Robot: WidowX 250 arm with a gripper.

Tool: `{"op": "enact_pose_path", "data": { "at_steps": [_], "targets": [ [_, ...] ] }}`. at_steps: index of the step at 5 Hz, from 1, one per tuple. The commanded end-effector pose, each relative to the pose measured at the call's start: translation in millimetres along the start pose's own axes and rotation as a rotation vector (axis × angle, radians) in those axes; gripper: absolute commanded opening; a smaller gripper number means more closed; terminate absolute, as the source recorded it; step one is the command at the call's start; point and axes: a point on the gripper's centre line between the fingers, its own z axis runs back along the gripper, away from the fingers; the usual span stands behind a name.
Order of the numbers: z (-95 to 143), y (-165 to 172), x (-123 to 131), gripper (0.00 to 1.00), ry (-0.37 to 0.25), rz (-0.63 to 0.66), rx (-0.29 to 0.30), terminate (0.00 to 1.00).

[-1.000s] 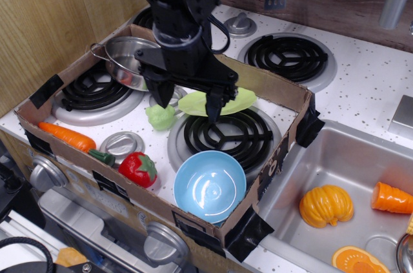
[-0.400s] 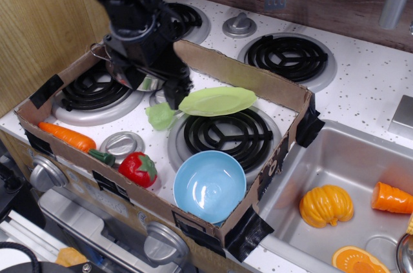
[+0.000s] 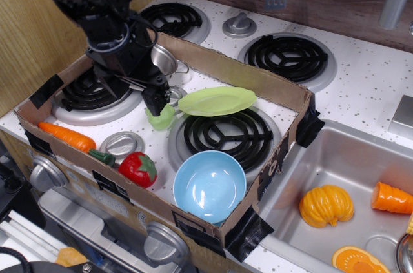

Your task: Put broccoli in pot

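The pale green broccoli (image 3: 161, 118) lies on the stove top inside the cardboard box, just left of the lime-green plate. My black gripper (image 3: 131, 92) hangs over the left burner with its jaws apart and nothing between them. Its right finger (image 3: 155, 101) is just above and left of the broccoli, close to touching it. The steel pot (image 3: 164, 59) sits behind the gripper at the box's back left. Only its right rim and a wire handle show, the rest is hidden by the arm.
A lime-green plate (image 3: 217, 101) lies tilted over the middle burner. A light blue bowl (image 3: 208, 186), a red strawberry (image 3: 137, 168) and a carrot (image 3: 64, 135) lie near the front. The cardboard box wall (image 3: 251, 79) surrounds them. The sink (image 3: 335, 157) at the right holds orange toy foods.
My gripper has moved left, from above the plate and broccoli to over the left burner. It now covers most of the pot. The broccoli and plate have stayed put.
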Motion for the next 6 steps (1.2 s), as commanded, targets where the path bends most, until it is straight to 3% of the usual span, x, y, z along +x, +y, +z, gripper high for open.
{"op": "enact_pose_path", "data": {
  "at_steps": [1, 3, 4, 6],
  "targets": [
    [-17, 2, -1, 1.00, 0.017, 0.007, -0.068, 0.00],
    [-40, -4, -5, 1.00, 0.002, -0.004, -0.132, 0.00],
    [-39, -3, -2, 0.00, -0.023, -0.029, -0.112, 0.00],
    [-7, 2, 6, 0.00, -0.053, -0.033, -0.024, 0.00]
  ]
}}
